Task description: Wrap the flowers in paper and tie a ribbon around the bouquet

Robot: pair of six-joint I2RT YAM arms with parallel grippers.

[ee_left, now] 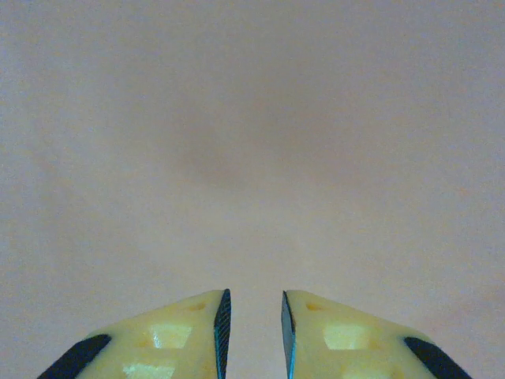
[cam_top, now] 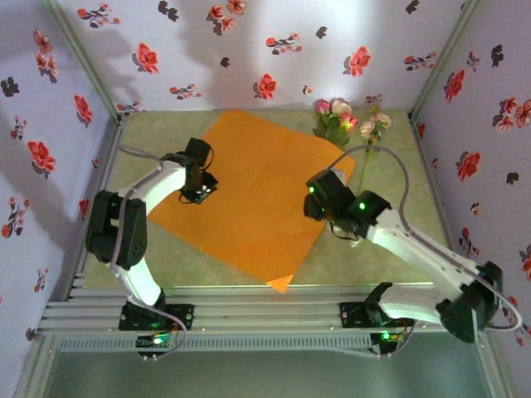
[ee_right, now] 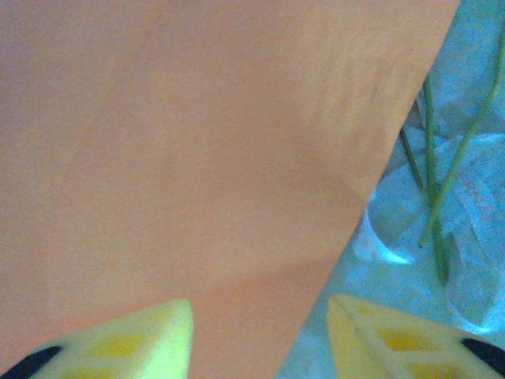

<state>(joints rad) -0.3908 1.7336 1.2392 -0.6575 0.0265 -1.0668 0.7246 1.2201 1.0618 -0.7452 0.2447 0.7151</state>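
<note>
Left gripper (ee_left: 254, 320): jaws a slit apart, I see nothing between
Right gripper (ee_right: 260, 316): jaws wide, empty, above paper (ee_right: 197, 158) edge
Flowers (cam_top: 340, 116): top view, blooms at paper's far corner; right wrist, stems

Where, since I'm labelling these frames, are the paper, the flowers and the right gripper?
paper (cam_top: 251, 197), top external view, bare middle of the sheet.
flowers (cam_top: 340, 108), top external view, on the cream bloom.
right gripper (ee_right: 259, 317), right wrist view, midway between its yellow fingertips.
</note>
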